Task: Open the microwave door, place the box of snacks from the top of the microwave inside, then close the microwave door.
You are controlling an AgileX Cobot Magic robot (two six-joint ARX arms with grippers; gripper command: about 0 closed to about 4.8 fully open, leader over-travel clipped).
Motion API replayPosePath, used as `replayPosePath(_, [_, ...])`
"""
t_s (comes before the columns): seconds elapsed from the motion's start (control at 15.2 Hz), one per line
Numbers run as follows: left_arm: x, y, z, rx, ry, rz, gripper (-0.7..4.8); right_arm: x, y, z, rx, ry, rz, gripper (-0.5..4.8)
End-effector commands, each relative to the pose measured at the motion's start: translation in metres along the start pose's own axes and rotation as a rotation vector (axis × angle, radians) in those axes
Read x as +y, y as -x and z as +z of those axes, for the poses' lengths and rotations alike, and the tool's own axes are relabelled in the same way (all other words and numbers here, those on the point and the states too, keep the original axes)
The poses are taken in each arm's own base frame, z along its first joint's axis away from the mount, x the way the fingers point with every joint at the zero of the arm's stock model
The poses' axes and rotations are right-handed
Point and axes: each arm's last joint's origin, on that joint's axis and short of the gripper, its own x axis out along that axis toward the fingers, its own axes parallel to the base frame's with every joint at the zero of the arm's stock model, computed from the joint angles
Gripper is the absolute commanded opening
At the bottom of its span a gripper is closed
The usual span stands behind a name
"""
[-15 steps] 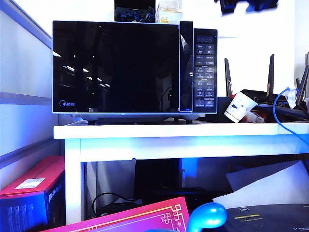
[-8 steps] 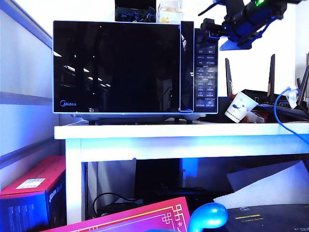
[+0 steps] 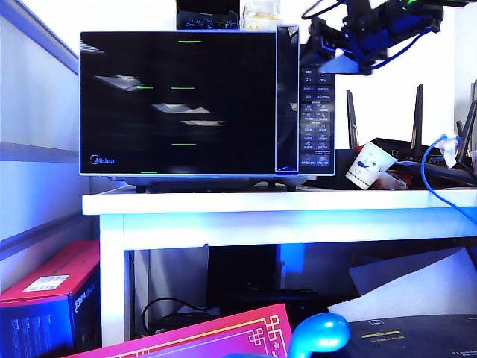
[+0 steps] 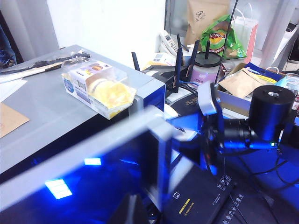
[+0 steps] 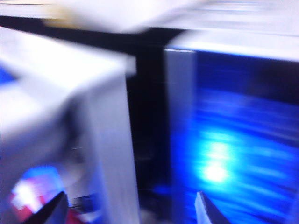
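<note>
A: Item one, at nine o'clock of the exterior view: the microwave (image 3: 207, 104), stood on the white shelf (image 3: 276, 203). Condition of the microwave door (image 3: 179, 103)?

B: Recorded as barely started. In the exterior view the door is seen nearly flush; in the left wrist view its handle edge (image 4: 156, 140) appears swung a little way off the body. The opening step is judged begun, not finished.

A: Item two, at twelve o'clock?

B: The box of snacks (image 3: 261, 16), logged on the microwave's top near the handle side, untouched; its yellow contents are shown plainly in the left wrist view (image 4: 99, 88). Placing inside and closing the door are both left to do.

A: Item three, at one o'clock?

B: The right gripper (image 3: 317, 41), entered at the door's upper handle corner, beside the button panel (image 3: 316, 115). Its fingertips (image 5: 55, 209) are seen set apart, the door's edge between them; the picture is blurred.

A: And the left gripper?

B: Seen only faintly, at the bottom edge of the left wrist view; it is shut, holding nothing.
</note>
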Motion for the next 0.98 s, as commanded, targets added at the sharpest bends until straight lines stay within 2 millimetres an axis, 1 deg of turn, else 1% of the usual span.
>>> replayPosePath(0.07, [-0.001, 0.002, 0.002, -0.01, -0.007, -0.001, -0.06, 0.01, 0.009, 0.015, -0.03, 0.008, 0.152, 3.56])
replayPosePath(0.33, [-0.001, 0.002, 0.002, -0.008, -0.007, -0.001, -0.06, 0.019, 0.025, 0.03, -0.023, -0.011, 0.328, 3.55])
replayPosePath(0.85, [-0.001, 0.002, 0.001, -0.006, -0.005, 0.0, -0.06, 0.034, 0.041, 0.046, 0.0, -0.124, 0.649, 3.55])
replayPosePath(0.98, [-0.001, 0.002, 0.001, -0.002, -0.006, 0.024, -0.06, 0.037, 0.045, 0.051, 0.003, -0.144, 0.727, 3.55])
